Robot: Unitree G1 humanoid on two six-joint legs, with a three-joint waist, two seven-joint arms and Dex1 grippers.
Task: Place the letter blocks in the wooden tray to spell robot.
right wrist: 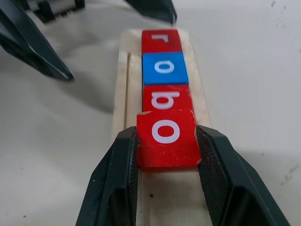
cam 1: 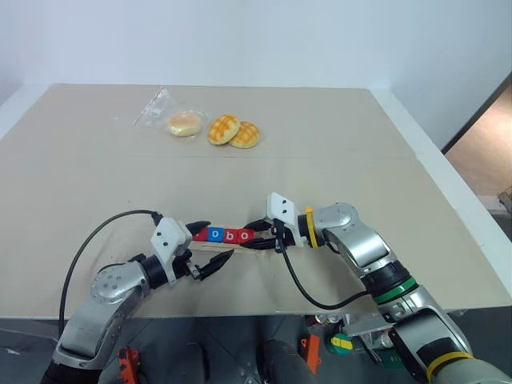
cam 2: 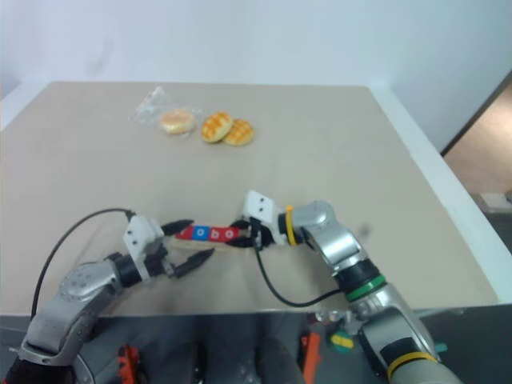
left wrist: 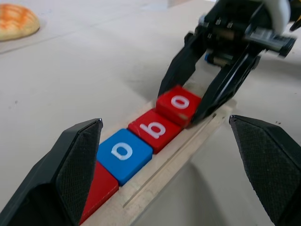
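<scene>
I'm leaning over a wide beige tabletop [cam 1: 96,176] with a white wall behind it and a strip of brown floor off to my right. Far across the table from my fingers lie two golden criss-crossed buns [cam 1: 233,132] and a paler bun in a clear plastic bag [cam 1: 178,122].

Down between my two grippers lies the wooden tray [right wrist: 162,188], a long pale strip with a thin groove running along one side. On it the letter blocks [left wrist: 141,141] sit in a row, touching: a red r [right wrist: 161,41], a blue o [right wrist: 164,68], a red b [right wrist: 167,99]. The fourth, a red o block [right wrist: 165,136], is clamped in my right gripper [right wrist: 165,155], one black finger pressed on each side of it, right up against the b and riding a touch higher than it.

My left gripper [cam 1: 214,248] hangs at the r end of the tray, its fingers [left wrist: 70,169] spread wide on either side of the strip, gripping nothing.

The head views give me the whole table and the buns, but the letters there are tiny. My right wrist view reads all four letters clearly and shows the chipped, scuffed edges on the held block. My left wrist view looks the other way down the row, with the r block half hidden behind my own finger.
</scene>
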